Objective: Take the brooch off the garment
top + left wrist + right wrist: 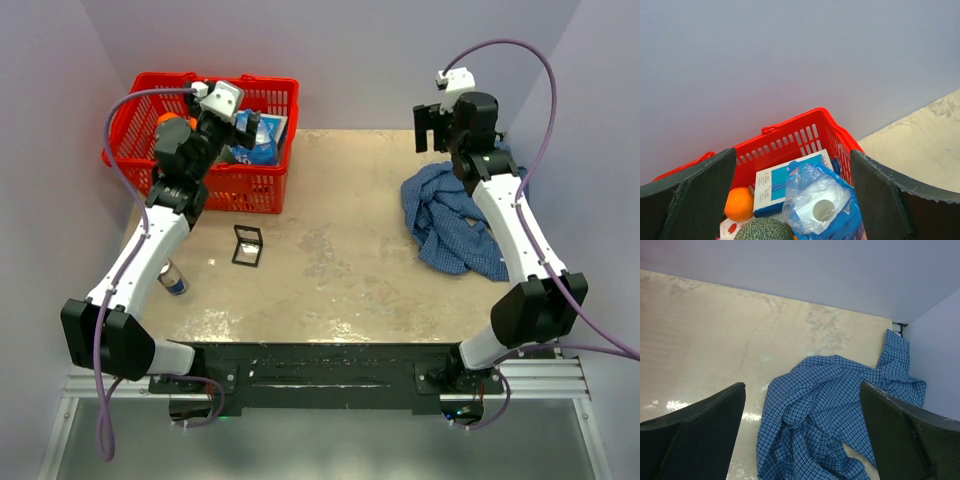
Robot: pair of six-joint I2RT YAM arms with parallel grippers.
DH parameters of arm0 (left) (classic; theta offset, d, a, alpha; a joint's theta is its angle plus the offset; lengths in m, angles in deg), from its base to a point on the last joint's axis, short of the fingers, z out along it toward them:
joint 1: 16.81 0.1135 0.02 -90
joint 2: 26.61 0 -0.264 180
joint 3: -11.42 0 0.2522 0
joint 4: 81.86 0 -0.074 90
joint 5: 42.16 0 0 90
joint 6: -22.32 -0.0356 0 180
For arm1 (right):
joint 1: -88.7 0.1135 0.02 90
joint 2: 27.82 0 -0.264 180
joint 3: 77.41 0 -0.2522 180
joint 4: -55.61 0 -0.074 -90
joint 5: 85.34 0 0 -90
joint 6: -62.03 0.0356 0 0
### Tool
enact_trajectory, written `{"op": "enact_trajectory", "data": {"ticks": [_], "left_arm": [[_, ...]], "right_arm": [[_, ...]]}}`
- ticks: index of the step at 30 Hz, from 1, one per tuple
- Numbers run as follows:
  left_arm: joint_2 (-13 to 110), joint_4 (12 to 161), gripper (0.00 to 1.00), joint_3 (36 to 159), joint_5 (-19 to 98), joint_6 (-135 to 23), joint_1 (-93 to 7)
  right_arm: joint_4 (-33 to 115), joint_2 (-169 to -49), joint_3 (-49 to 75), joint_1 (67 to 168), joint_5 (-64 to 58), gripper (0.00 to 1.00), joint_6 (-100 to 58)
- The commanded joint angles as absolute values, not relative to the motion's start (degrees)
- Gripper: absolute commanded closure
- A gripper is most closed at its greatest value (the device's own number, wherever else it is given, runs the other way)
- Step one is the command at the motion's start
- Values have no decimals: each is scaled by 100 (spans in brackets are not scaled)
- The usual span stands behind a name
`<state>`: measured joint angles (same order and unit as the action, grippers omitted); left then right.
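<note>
Blue fine-checked fabric shirt (455, 225) lies crumpled in a heap at the right side of the beige counter (340, 270), and the brooch cannot be made out among its folds. The right end effector (430, 128) hangs above the shirt's far edge, jaws wide apart and gripping nothing. The left end effector (247, 135), equally spread and empty, hovers over the red slatted plastic basket (265, 185) at the far left, which holds a round orange fruit (739, 203) and a blue-and-white box (771, 187).
</note>
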<state>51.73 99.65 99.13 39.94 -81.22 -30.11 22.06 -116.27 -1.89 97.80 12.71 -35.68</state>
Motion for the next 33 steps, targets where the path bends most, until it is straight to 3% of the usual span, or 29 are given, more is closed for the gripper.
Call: {"op": "enact_trajectory", "data": {"ticks": [1,5,7,15,22,25,26,29,33], "left_arm": [[4977,9757,0,9778,3784,-8411,-3070],[4731,9388,0,9366,3326,-8780,-3131],[4617,8923,1,9312,2853,-8982,-3175],[4177,8043,3,8873,2445,-9597,-3333],[4185,7998,4,8785,2402,-9809,-3387],[4220,8051,4,8750,2349,-9809,-3387],[4229,8060,4,8758,2332,-9809,-3387],[4247,8051,4,8793,2261,-9835,-3387],[4299,8086,4,8846,2305,-9827,-3387]], "right_arm": [[2104,-11729,-153,9775,1257,1,-4043],[1180,-12080,-231,9530,799,5,-4934],[742,-12396,-311,9441,492,12,-4994],[1054,-13029,609,9371,492,20,-5970],[1030,-13680,533,9371,466,24,-5996],[776,-14049,297,9380,264,57,-6067],[670,-14102,104,9379,142,72,-6032],[362,-13849,-291,9572,-201,90,-5979],[-234,-12927,-1188,10029,-1585,99,-6058]]}}
